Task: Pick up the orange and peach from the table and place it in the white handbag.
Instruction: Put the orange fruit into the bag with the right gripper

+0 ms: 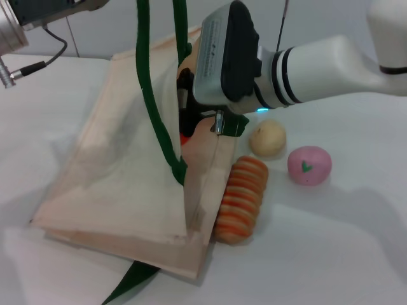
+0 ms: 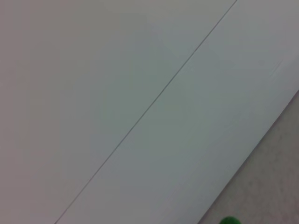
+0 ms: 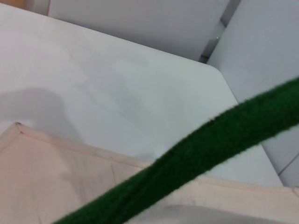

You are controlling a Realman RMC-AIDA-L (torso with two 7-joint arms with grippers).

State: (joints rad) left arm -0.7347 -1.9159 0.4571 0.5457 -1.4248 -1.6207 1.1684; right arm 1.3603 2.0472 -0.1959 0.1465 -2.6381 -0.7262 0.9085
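Note:
The white handbag (image 1: 121, 171) lies on the table with its mouth pulled open, and its green straps (image 1: 156, 108) run up out of the head view. My right gripper (image 1: 189, 121) reaches into the mouth from the right. A sliver of the orange (image 1: 184, 136) shows just under it, inside the bag. The bag's edge hides how the two meet. The pink peach (image 1: 310, 165) with its green mark sits on the table to the right, apart from the bag. Only part of my left arm (image 1: 38, 13) shows at the top left edge. The right wrist view shows a strap (image 3: 196, 158) across the bag's cloth (image 3: 56, 177).
A pale beige ball (image 1: 268, 138) rests between the bag and the peach. An orange-and-cream striped oblong piece (image 1: 240, 200) lies against the bag's right edge. The white table (image 1: 331, 254) stretches to the front right. A cable and plug (image 1: 19, 70) hang at the far left.

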